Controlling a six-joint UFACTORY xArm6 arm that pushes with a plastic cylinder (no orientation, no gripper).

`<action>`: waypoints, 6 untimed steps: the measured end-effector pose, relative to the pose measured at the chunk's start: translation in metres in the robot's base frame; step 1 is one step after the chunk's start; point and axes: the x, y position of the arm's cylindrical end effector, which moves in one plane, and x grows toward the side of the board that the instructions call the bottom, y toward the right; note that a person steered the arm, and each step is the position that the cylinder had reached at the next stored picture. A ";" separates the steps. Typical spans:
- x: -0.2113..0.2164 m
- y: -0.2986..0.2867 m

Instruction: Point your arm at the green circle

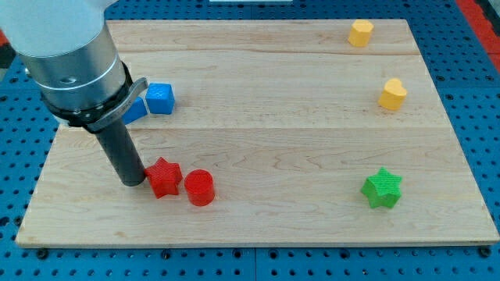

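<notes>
Wooden board (258,101), my tip (134,181) touching ridged red star (164,177) beside red cylinder (200,187); end effector jawless.

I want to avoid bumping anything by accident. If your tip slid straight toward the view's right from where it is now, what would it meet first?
My tip sits just left of the red star, nearly touching, so it would probably meet that first, with the red cylinder right behind it.

The wooden tabletop (266,101) carries 2 blue blocks (160,98), 2 red (164,178), 2 yellow (360,33), 1 green star (382,188).
</notes>
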 end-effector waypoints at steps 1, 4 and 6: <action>0.000 0.028; -0.013 -0.077; -0.042 -0.152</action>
